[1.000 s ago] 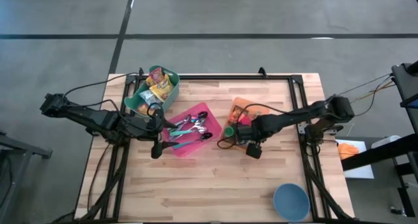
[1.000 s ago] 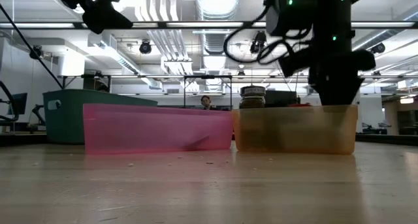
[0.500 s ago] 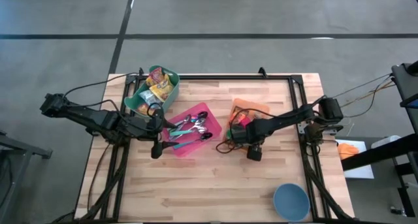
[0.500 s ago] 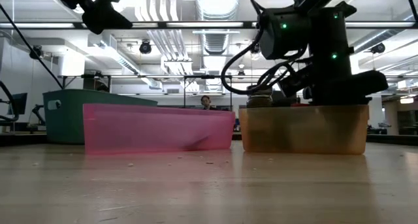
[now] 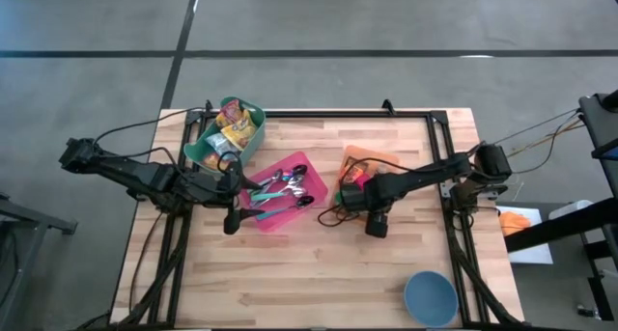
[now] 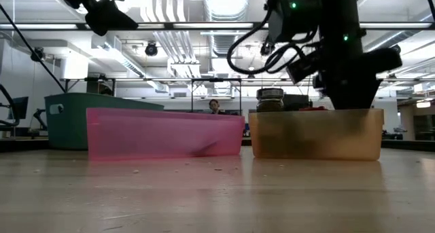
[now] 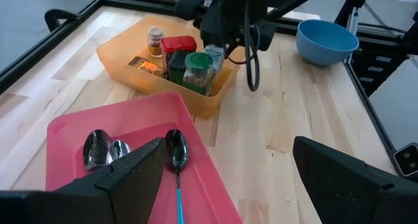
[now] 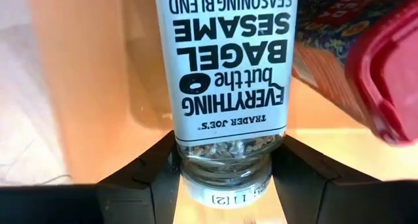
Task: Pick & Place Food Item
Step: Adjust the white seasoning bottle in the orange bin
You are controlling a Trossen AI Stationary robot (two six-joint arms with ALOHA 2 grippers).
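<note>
High: overhead, straight down, whole table (image 5: 319, 273).
Low: tabletop level, facing room.
Wrists: close-in.
Shared, high/low/L wrist: orange bin (image 5: 379, 160) (image 6: 314, 133) (image 7: 128, 66).

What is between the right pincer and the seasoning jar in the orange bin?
Nothing visible. The right pincer already straddles the seasoning jar, a finger on either side of its neck. A red lid sits beside the jar, not between.
</note>
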